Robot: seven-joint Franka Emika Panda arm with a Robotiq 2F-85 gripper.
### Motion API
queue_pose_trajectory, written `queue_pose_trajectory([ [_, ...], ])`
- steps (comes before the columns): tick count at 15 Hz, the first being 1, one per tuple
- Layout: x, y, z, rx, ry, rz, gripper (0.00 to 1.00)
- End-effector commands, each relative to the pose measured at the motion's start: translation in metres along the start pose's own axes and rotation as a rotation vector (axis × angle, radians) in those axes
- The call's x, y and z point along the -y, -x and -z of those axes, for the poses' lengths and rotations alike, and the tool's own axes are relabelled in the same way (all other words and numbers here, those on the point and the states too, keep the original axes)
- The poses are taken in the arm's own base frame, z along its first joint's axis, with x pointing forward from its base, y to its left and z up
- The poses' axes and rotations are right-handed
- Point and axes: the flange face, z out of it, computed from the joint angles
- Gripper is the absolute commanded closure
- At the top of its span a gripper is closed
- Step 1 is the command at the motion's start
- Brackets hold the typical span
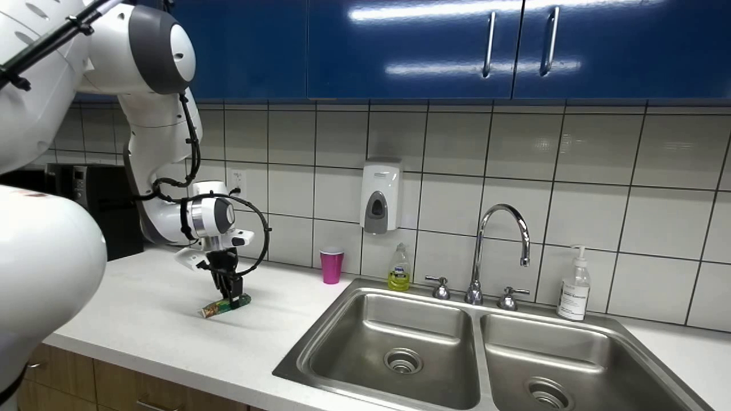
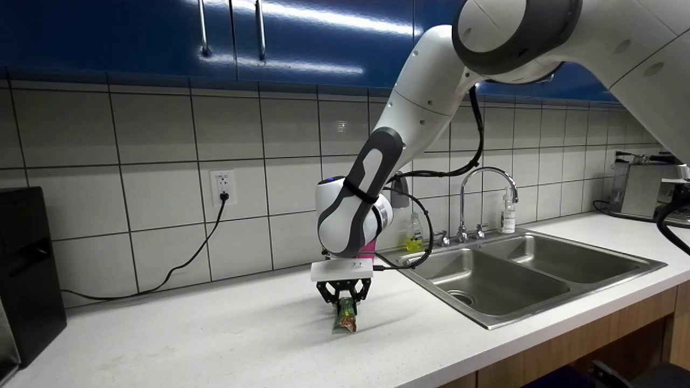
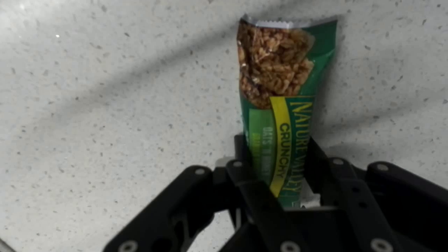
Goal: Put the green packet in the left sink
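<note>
The green packet [image 3: 276,122] is a long granola-bar wrapper with a brown oat picture at one end. In the wrist view its middle lies between the two black fingers of my gripper [image 3: 274,157], which touch it on both sides. Its lower end is hidden behind the gripper. In both exterior views the gripper [image 1: 231,298] points down at the packet [image 1: 217,309] on the counter; the packet also shows here [image 2: 345,318]. I cannot tell whether it is slightly lifted. The left sink [image 1: 394,319] is the left steel basin with a round drain; it also shows here [image 2: 501,288].
A pink cup [image 1: 332,266] stands near the wall between the packet and the sink. A soap bottle [image 1: 399,271], the faucet [image 1: 478,257] and a pump bottle [image 1: 574,288] stand along the sink's back edge. The right basin [image 1: 542,342] adjoins. A black appliance [image 2: 29,280] stands on the counter.
</note>
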Motion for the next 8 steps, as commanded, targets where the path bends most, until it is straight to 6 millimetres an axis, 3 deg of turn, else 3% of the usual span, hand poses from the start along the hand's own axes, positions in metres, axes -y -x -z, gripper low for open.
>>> queue_pose_trajectory([
  [1, 0.002, -0.001, -0.001, -0.018, 0.003, -0.017, 0.85],
  [4, -0.001, -0.003, 0.006, -0.023, 0.002, -0.021, 0.85],
  [8, -0.008, -0.013, 0.034, -0.055, 0.002, -0.028, 0.85],
])
